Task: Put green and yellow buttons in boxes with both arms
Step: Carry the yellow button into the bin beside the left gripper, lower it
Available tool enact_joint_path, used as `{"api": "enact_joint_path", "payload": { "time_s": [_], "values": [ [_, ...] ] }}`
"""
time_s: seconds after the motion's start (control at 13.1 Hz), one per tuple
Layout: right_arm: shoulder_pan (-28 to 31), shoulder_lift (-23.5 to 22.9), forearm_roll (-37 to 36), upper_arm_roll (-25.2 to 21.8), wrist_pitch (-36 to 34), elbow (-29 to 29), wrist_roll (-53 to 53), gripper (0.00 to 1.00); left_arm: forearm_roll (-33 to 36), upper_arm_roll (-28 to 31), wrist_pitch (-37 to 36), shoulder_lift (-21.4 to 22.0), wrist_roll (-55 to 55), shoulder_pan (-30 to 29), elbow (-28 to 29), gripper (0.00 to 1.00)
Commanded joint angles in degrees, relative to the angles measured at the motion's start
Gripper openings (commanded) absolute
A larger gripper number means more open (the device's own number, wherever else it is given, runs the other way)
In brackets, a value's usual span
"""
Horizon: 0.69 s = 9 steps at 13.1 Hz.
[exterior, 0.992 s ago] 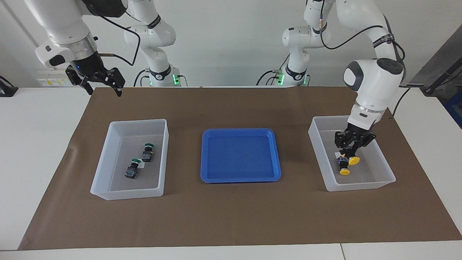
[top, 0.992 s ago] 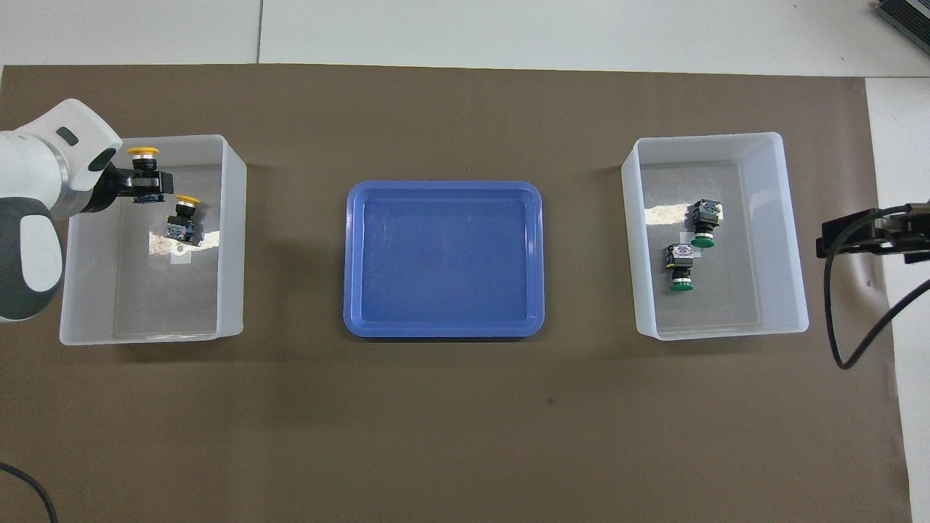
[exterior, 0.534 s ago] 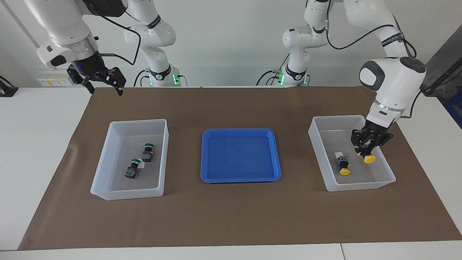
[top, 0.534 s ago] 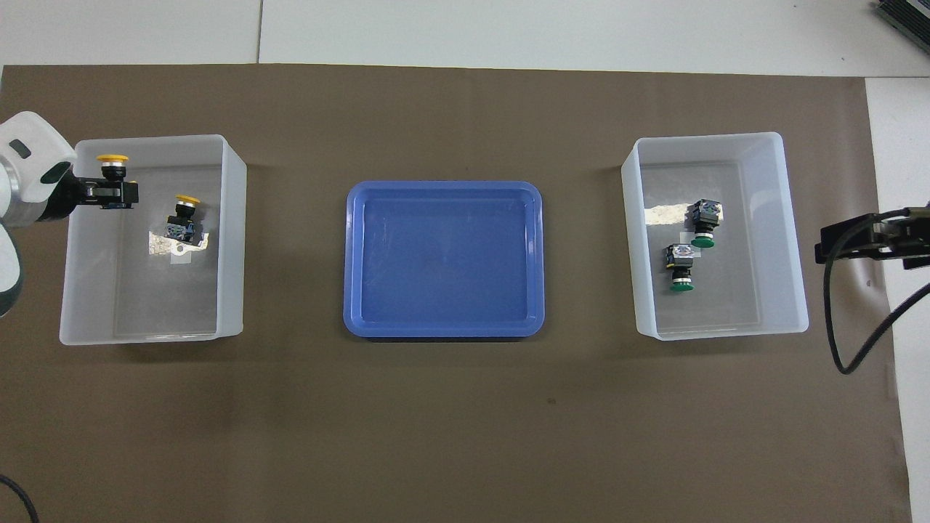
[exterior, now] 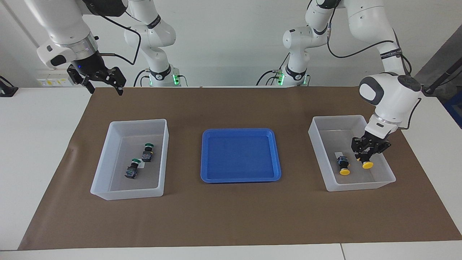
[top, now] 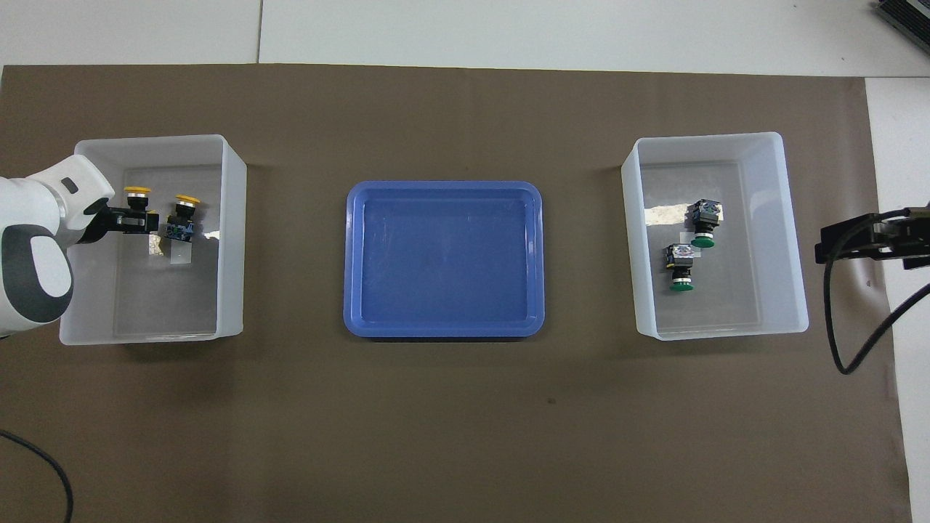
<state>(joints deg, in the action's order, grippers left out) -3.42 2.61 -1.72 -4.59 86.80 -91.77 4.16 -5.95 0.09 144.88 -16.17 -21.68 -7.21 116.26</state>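
Swinging back in and sinking with the left gripper (exterior: 370, 153), lower inside the clear box (exterior: 361, 186) at the left arm's end than half a second ago, when hanging out nearer that box's end wall; pinching the held yellow button (exterior: 367, 163) by its dark blocky body, wide cap pointing away from the robots. Bringing it down just beside the other yellow button (exterior: 343, 166), already lying on the box floor. Touching the floor yet or not: impossible telling. Looking, by this, like closing in on the release, the last of four placements. Lying meanwhile in the matching box (exterior: 126, 195) at the right arm's end: one green button (exterior: 147, 152) and the second green button (exterior: 132, 169), smaller round caps, the same squared black-grey bodies. Waiting high with the right gripper (exterior: 104, 91), fingers spread around nothing, over the brown mat (exterior: 231, 216) at its right-hand edge, unmoved. Sitting between the boxes: the glossy blue tray (exterior: 240, 179), rounded corners, raised lip. Both boxes frosted, thin-walled, translucent plastic.
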Motion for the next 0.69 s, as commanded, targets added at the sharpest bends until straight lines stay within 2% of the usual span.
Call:
{"api": "enact_joint_path", "payload": {
  "time_s": [0.0, 0.08, 0.38, 0.61],
  "values": [
    [0.3, 1.2, 0.7, 0.4, -0.2, -1.0, 0.8, 1.0, -1.5, -0.4, 2.7, -0.5, -1.8, -0.1, 1.0, 0.82],
    [0.3, 1.2, 0.7, 0.4, -0.2, -1.0, 0.8, 1.0, -1.4, -0.4, 2.7, -0.5, -2.0, -0.1, 0.9, 1.0],
    [0.3, 1.2, 0.7, 0.4, -0.2, -1.0, 0.8, 1.0, -1.4, -0.4, 1.5, 0.4, -1.5, -0.7, 0.6, 1.0],
    [0.3, 1.2, 0.7, 0.4, -0.2, -1.0, 0.8, 1.0, -1.4, -0.2, -1.3, 5.6, -1.2, -0.1, 0.0, 1.0]
  ]
}}
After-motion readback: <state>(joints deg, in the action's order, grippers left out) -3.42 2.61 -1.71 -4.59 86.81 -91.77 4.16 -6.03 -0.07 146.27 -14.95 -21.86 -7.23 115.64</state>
